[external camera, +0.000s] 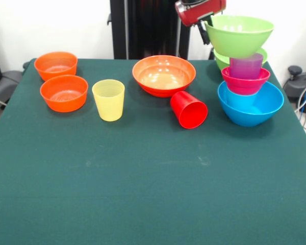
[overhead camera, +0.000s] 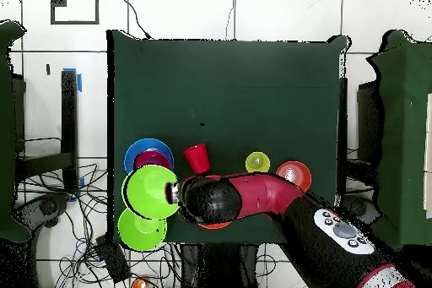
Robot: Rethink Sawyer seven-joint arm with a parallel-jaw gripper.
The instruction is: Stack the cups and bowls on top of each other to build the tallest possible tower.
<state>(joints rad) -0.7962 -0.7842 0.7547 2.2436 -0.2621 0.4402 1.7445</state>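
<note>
Front view: green bowl [external camera: 239, 33] tops purple cup [external camera: 246, 66], magenta bowl [external camera: 245, 81], blue bowl [external camera: 250, 103]; overhead: gripper [overhead camera: 175, 191] at its rim, jaw state unclear.

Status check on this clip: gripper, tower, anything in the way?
Gripper at raised lime green plastic bowl, grip unclear. Tower: large blue plastic bowl, small magenta bowl, purple plastic cup. Red plastic cup tipped over beside it.

Red-and-black arm [overhead camera: 278, 204] reaches from table's robot-side edge, slanting across toward corner on overhead view's lower left. Wrist section black, bulky. Gripper [overhead camera: 175, 192] at arm's end, mostly hidden; finger state unreadable. Front view: red wrist housing [external camera: 199, 11] at top edge.
</note>
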